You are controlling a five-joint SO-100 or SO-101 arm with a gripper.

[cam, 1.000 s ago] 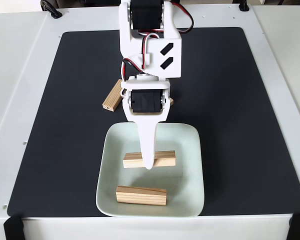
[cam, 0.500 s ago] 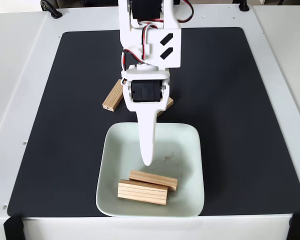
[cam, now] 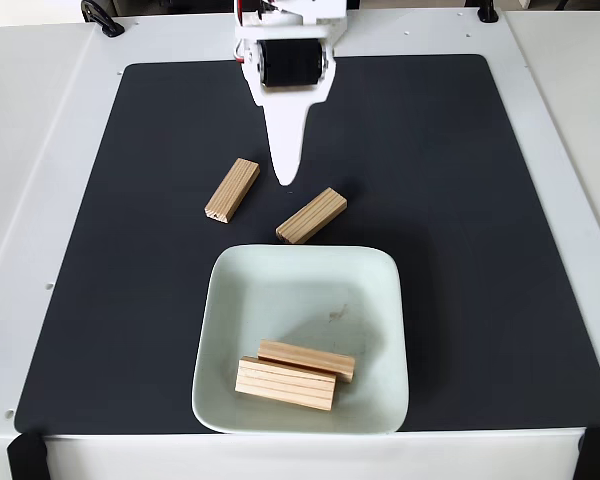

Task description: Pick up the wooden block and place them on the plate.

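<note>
The pale green square plate (cam: 310, 285) sits near the front edge of the mat in the fixed view. Two wooden blocks lie in its front part, one (cam: 285, 385) resting against the other (cam: 307, 359). Two more wooden blocks lie on the mat behind the plate, one (cam: 232, 189) to the left and one (cam: 311, 216) close to the plate's back rim. My gripper (cam: 285, 178) hangs over the mat between those two, its tapered white finger pointing toward the plate. Nothing is held in it. The top finger hides the jaw gap.
A black mat (cam: 460, 200) covers most of the white table (cam: 570, 120). The arm's base and servo (cam: 290, 55) stand at the back centre. Black clamps sit at the table's front corners.
The block held over the plate dropped beside the other one in the plate. The gripper then pulled back from the plate to the mat's rear, uncovering the two blocks there.
</note>
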